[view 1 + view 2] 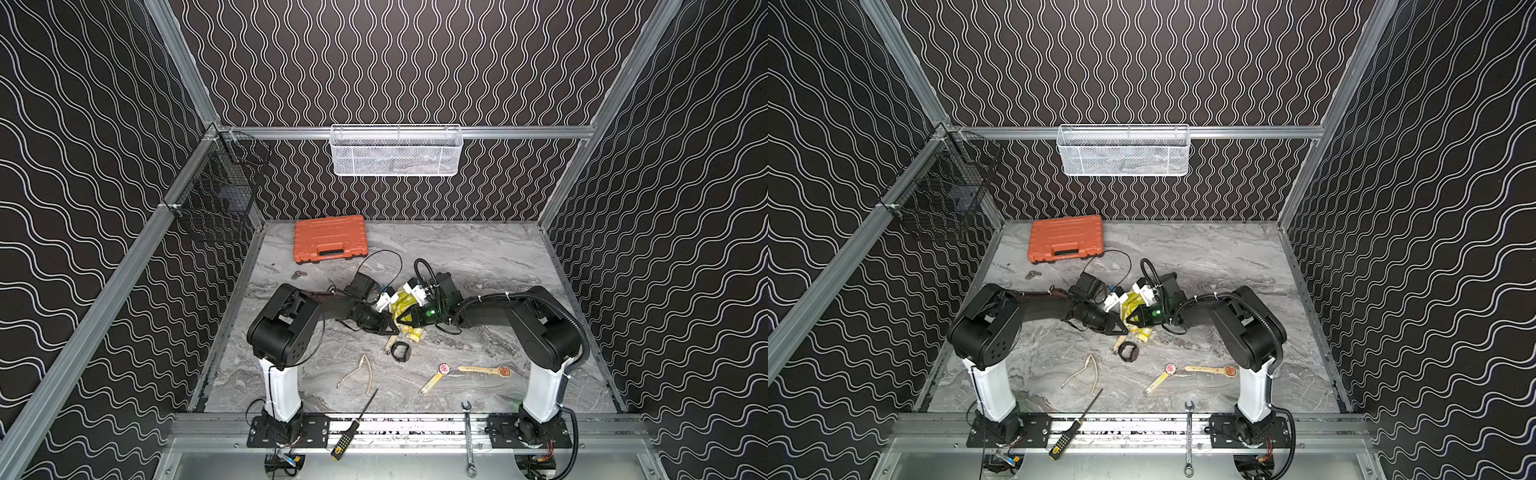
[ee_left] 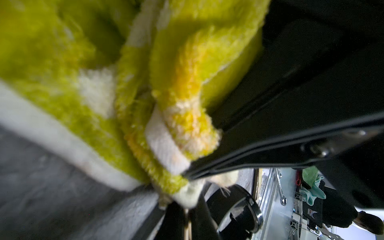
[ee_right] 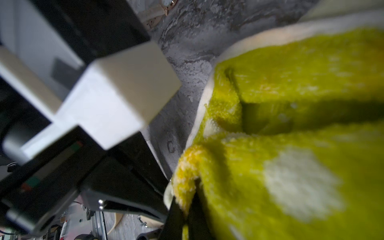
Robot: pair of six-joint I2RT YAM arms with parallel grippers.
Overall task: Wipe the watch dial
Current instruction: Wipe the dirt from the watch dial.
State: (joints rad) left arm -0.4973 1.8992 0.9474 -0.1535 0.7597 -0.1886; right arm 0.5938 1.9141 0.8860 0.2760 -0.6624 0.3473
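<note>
A yellow-green and white cloth (image 1: 403,301) (image 1: 1133,301) is bunched on the marble table between the two arms. It fills the left wrist view (image 2: 176,83) and the right wrist view (image 3: 291,83). My right gripper (image 1: 401,320) (image 3: 185,209) is shut on a fold of this cloth. A black watch (image 1: 401,352) (image 1: 1128,352) with a round dial (image 2: 245,209) lies just in front of the cloth. My left gripper (image 1: 392,331) (image 2: 188,220) is shut, with a thin tan strip pinched between its fingers, apparently the watch's strap. The cloth hangs over its fingertips.
Two more watches (image 1: 444,369) (image 1: 503,370) and a pair of glasses (image 1: 361,374) lie nearer the front. An orange case (image 1: 330,239) is at the back left. A screwdriver (image 1: 353,428) and a wrench (image 1: 468,436) lie on the front rail. A white basket (image 1: 395,151) and a black basket (image 1: 216,195) hang on the walls.
</note>
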